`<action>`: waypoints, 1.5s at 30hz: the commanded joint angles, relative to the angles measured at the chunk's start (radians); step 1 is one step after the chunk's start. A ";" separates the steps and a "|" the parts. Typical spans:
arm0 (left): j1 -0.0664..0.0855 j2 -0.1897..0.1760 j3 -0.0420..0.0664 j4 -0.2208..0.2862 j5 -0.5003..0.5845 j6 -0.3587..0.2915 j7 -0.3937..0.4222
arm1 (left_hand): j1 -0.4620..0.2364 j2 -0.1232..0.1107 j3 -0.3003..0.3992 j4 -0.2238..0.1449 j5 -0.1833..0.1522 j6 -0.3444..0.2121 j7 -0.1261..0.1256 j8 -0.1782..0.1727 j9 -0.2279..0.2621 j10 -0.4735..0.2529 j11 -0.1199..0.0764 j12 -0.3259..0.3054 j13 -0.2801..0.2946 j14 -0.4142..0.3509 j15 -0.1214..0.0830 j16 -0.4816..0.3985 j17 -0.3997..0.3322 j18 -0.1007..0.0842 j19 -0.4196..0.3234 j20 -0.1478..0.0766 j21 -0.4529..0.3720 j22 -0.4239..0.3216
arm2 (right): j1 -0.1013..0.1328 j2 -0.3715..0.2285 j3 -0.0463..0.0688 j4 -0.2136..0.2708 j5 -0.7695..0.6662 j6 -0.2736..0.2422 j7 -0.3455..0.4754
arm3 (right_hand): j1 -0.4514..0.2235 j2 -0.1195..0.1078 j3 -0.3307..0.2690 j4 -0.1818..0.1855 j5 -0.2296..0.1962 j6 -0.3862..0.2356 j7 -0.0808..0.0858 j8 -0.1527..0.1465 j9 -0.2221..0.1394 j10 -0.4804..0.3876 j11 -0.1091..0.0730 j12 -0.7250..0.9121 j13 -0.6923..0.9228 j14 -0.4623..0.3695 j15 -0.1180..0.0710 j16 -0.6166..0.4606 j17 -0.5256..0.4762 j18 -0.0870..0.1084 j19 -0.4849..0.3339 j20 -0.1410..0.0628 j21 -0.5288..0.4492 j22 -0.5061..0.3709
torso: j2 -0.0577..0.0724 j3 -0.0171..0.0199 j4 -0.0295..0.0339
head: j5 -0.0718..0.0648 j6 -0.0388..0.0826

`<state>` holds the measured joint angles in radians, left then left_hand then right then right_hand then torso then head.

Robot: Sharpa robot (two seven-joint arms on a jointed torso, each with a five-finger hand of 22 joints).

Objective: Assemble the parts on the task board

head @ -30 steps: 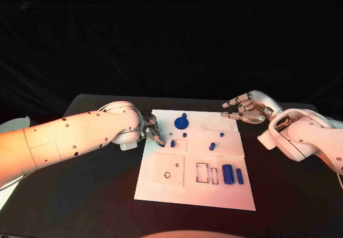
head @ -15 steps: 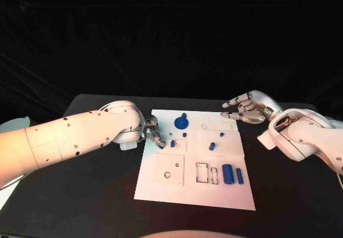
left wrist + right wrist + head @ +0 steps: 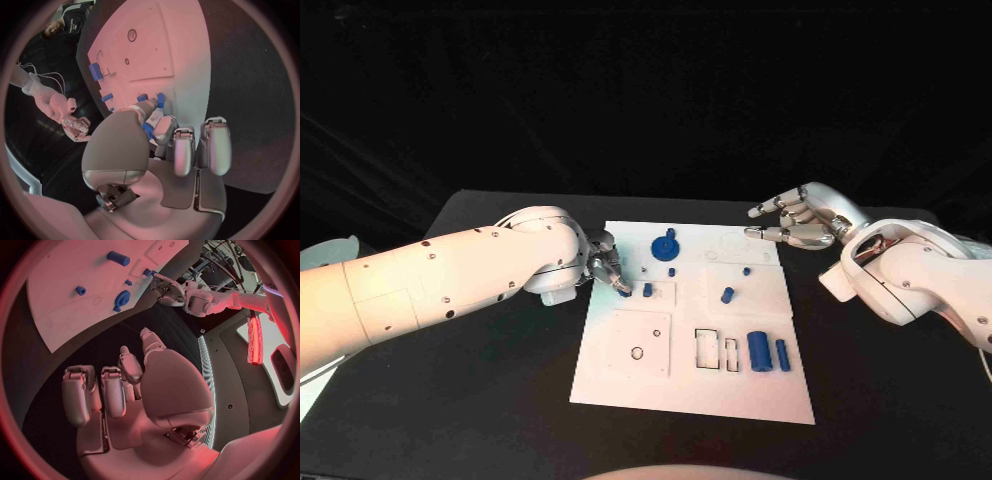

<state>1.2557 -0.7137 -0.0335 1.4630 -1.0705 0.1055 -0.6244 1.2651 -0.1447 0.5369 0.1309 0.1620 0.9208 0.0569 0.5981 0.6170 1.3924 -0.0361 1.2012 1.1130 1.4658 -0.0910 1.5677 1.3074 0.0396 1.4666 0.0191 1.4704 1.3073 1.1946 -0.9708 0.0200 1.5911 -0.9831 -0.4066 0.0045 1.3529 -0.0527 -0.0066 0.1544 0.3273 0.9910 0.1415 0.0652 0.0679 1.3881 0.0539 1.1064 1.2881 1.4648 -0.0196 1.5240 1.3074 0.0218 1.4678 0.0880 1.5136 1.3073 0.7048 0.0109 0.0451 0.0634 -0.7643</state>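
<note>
Fingers (image 3: 606, 272) of the left hand (image 3: 599, 262) are curled in at the board's (image 3: 697, 385) left edge, tips down on a small blue part (image 3: 646, 290) sitting by the little square outline there. Whether they're actually pinching it or just touching it, can't tell; in the left wrist view the thumb and a finger (image 3: 164, 129) crowd around the blue piece and hide the contact.

Right hand (image 3: 795, 222) hangs off the board's far right corner, fingers spread, holding nothing.

Biggest risk from here: the part is tiny and those fingers are chunky, so a slightly off squeeze could flick it sideways across the board or tip it over instead of seating it. Pressing down at the edge could also slide the whole board on the black surface (image 3: 473, 400), since nothing is bracing it. Other blue parts, the disc (image 3: 666, 245) and the peg (image 3: 728, 295), lie near enough to the right of that hand to get bumped.
</note>
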 commanded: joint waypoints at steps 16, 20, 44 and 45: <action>-0.022 -0.026 0.000 0.041 0.007 -0.173 0.006 | -0.014 -0.002 0.142 -0.120 0.013 0.028 -0.019 0.012 0.004 0.018 -0.002 0.018 0.015 0.105 -0.001 0.003 0.263 -0.012 0.070 -0.005 0.011 0.161 | -0.002 0.001 0.000 -0.001 -0.008 0.011 0.009 | -0.008 0.006 -0.004 0.000 0.004 0.008 -0.001 0.002 0.001 -0.007 -0.002 0.000 -0.001 0.085 -0.001 -0.007 0.176 0.005 0.041 -0.003 -0.006 0.151 | -0.001 0.0002 0.0007 | 0.005 -0.004; -0.026 -0.022 0.000 0.034 0.007 -0.159 -0.001 | -0.016 -0.004 0.145 -0.121 0.015 0.029 -0.020 0.013 0.004 0.018 -0.002 0.016 0.012 0.105 -0.002 0.003 0.263 -0.012 0.070 -0.006 0.011 0.162 | -0.003 0.002 0.000 -0.002 -0.008 0.011 0.009 | -0.007 0.006 -0.007 0.001 0.005 0.008 -0.001 0.002 0.001 -0.007 -0.002 0.001 -0.002 0.085 -0.002 -0.007 0.176 0.005 0.041 -0.003 -0.007 0.150 | 0.000 0.0001 -0.0005 | 0.006 -0.005; -0.039 -0.007 0.000 0.009 0.009 -0.071 -0.010 | -0.024 -0.010 0.155 -0.123 0.028 0.030 -0.021 0.016 0.005 0.019 -0.003 0.012 0.008 0.105 -0.003 0.003 0.263 -0.012 0.070 -0.007 0.010 0.161 | -0.004 0.002 0.000 -0.002 -0.008 0.013 0.009 | -0.007 0.006 -0.007 0.001 0.005 0.008 -0.001 0.002 0.001 -0.007 -0.002 0.001 -0.002 0.085 -0.002 -0.007 0.176 0.005 0.041 -0.003 -0.007 0.150 | -0.001 0.0001 -0.0003 | 0.000 -0.014; -0.039 -0.007 0.000 0.010 0.009 -0.068 -0.010 | -0.026 -0.013 0.158 -0.124 0.035 0.031 -0.021 0.017 0.005 0.018 -0.004 0.010 0.006 0.105 -0.003 0.003 0.263 -0.012 0.070 -0.007 0.011 0.161 | -0.004 0.002 0.000 -0.002 -0.008 0.013 0.009 | -0.007 0.006 -0.007 0.001 0.005 0.008 -0.001 0.002 0.001 -0.007 -0.002 0.001 -0.002 0.085 -0.002 -0.007 0.176 0.005 0.041 -0.003 -0.007 0.150 | -0.001 0.0002 -0.0005 | 0.001 -0.014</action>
<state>1.2204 -0.7221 -0.0304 1.4750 -1.0649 -0.0110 -0.6251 1.2405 -0.1678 0.5680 0.1281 0.1905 0.9261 0.0549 0.6095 0.6200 1.4032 -0.0396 1.2141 1.1202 1.4657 -0.0910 1.5677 1.3080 0.0396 1.4666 0.0192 1.4783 1.3078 1.1915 -0.9694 0.0199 1.5892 -0.9832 -0.4055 0.0057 1.3529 -0.0527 -0.0065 0.1544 0.3273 0.9910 0.1415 0.0652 0.0679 1.3881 0.0539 1.1064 1.2881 1.4648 -0.0196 1.5202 1.3078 0.0218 1.4678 0.0880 1.5136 1.3076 0.7045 0.0111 0.0451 0.0622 -0.7776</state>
